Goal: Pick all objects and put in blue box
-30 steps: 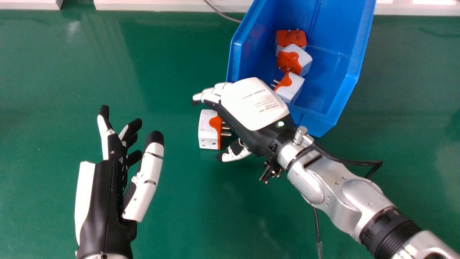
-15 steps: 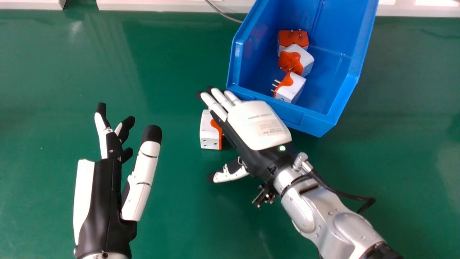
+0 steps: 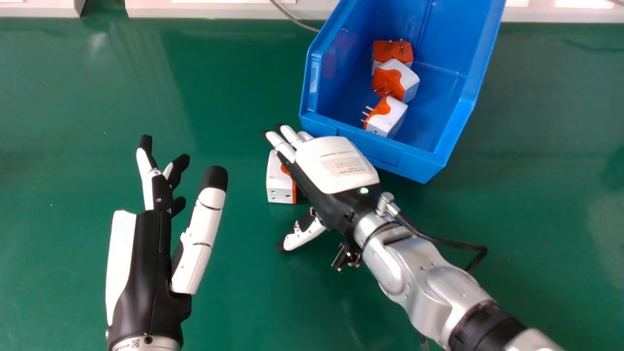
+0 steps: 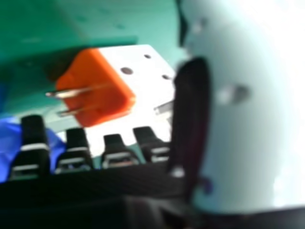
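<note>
**1 plug adapter beside the blue box, 3 inside it**

The blue box (image 3: 421, 168) stands on the green counter (image 3: 234, 307), and 3 white and orange adapters sit in it. The near adapter (image 3: 390, 119) lies close to the box's near wall, its prongs pointing toward the box's left side. The middle adapter (image 3: 407, 80) is just beyond it, and the far adapter (image 3: 392, 48) lies deeper in the box, partly covered by the middle adapter.

The task's remaining adapter (image 3: 278, 183) is on the counter outside the box, nearer the robot than the box's near left corner and a little to the left of that corner.

The right hand (image 3: 336, 163) is just in front of the box, back upward, partly over this loose adapter. Its fingers (image 3: 279, 142) are straight and spread, running toward the box's near left corner; its thumb (image 3: 302, 236) is held out on the side away from the box. The right hand view shows the adapter between the fingertips and thumb, an orange face with 2 metal prongs turned partly to the camera. That view is blurred, so contact is hard to judge, but the hand does not appear to be gripping it.

The left hand (image 3: 146, 263) is well to the box's left and nearer the robot, fingers relaxed and open, holding nothing.

A grey cable (image 3: 292, 18) runs to the box's left side, near the counter's far edge.
</note>
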